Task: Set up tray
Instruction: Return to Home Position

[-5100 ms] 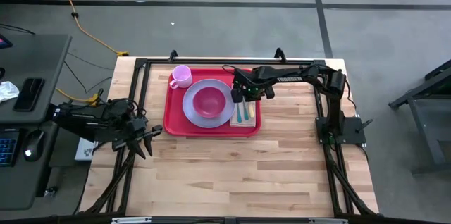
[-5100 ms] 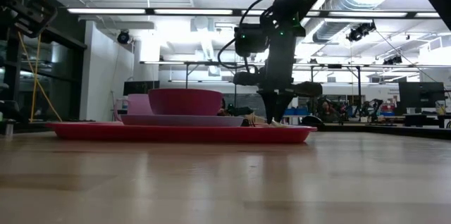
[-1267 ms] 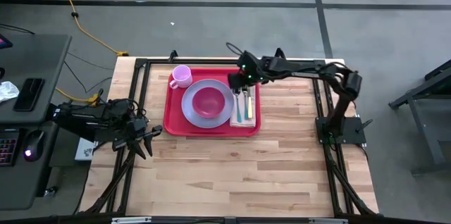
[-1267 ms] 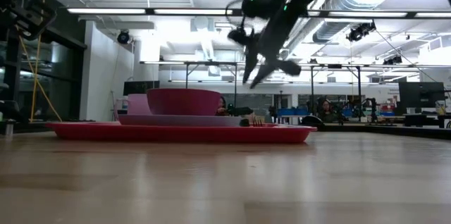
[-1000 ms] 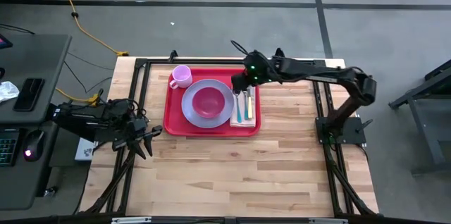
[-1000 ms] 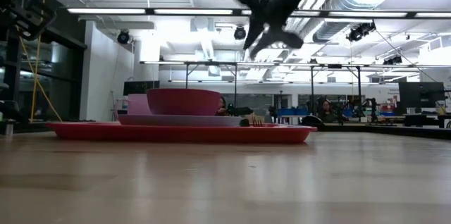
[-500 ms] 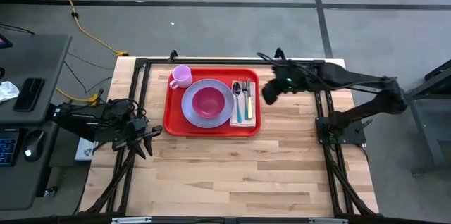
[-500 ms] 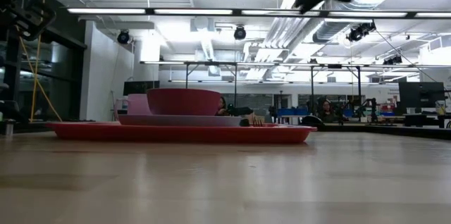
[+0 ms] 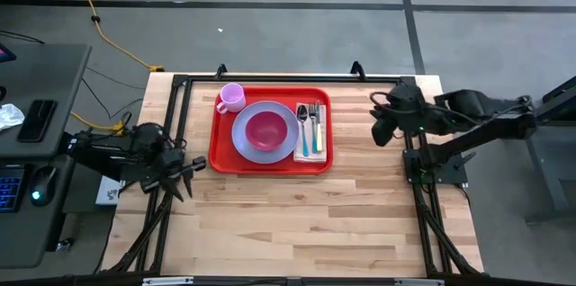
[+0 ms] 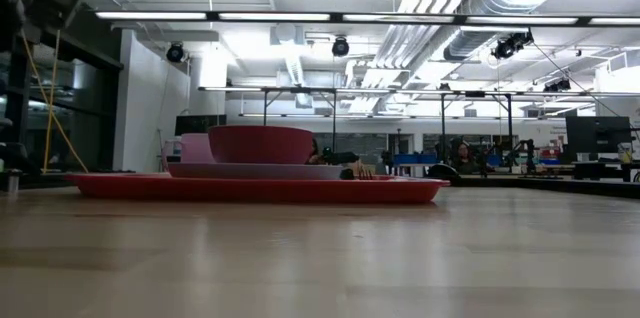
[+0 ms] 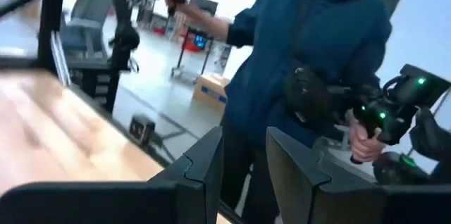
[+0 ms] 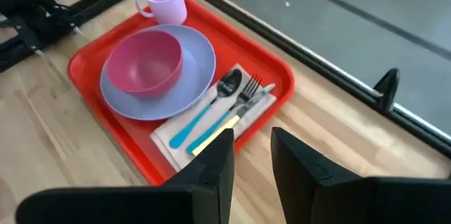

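Observation:
The red tray (image 9: pixel 223 162) lies flat on the far half of the table. It carries a lavender plate (image 9: pixel 241 135) with a pink bowl (image 9: pixel 267 129) on it, a lavender cup (image 9: pixel 231 97) in its far left corner, and a napkin (image 9: pixel 310 153) with a spoon, fork and knife (image 12: pixel 224 108) to the right of the plate. My right gripper (image 9: pixel 379 128) is open and raised, right of the tray near the table's right edge. My left gripper (image 9: pixel 186 171) is open and waits at the table's left edge.
A black frame (image 9: pixel 288 77) runs along the table's far, left and right edges. Bare wood (image 9: pixel 297 223) fills the near half of the table. A desk with a keyboard and phone (image 9: pixel 36 120) stands left of the table. A person in a blue hoodie (image 11: pixel 310 55) shows in the left wrist view.
My right gripper has drawn back from above the cutlery, rising and swinging toward the table's right edge until it left the top of the low view. The tray and everything on it have stayed in place.

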You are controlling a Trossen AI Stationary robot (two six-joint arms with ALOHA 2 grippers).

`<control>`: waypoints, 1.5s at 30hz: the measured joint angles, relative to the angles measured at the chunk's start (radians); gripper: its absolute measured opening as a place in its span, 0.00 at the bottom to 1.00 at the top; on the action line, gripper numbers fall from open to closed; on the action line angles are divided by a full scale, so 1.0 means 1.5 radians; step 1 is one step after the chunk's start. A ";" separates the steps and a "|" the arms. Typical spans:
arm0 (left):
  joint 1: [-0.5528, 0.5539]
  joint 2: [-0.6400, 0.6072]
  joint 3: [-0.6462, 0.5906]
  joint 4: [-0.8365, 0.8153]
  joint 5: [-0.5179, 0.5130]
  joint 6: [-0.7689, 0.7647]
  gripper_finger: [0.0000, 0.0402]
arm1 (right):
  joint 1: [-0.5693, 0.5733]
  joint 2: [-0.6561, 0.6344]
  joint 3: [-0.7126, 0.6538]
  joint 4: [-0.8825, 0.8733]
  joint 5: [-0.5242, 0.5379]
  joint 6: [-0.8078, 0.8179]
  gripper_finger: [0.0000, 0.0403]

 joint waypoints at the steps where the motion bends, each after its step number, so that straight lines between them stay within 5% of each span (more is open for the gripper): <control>1: 0.000 0.000 0.000 0.009 0.000 0.010 0.35 | 0.016 -0.004 0.000 -0.008 0.014 0.010 0.18; 8: 0.000 0.000 0.000 0.013 -0.007 0.068 0.35 | 0.125 -0.025 -0.047 -0.021 0.109 0.091 0.18; 18: 0.000 0.000 0.000 0.015 0.039 0.149 0.35 | 0.236 -0.180 -0.349 0.253 0.152 0.157 0.18; 25: 0.000 0.000 -0.001 -0.144 -0.248 0.132 0.35 | 0.269 -0.296 -0.524 0.415 0.230 0.135 0.18; 33: 0.000 0.000 -0.001 -0.201 -0.355 0.173 0.35 | 0.270 -0.374 -0.668 0.522 0.238 0.147 0.18; 45: 0.000 0.000 -0.001 -0.210 -0.439 0.177 0.35 | 0.271 -0.424 -0.739 0.553 0.299 0.143 0.18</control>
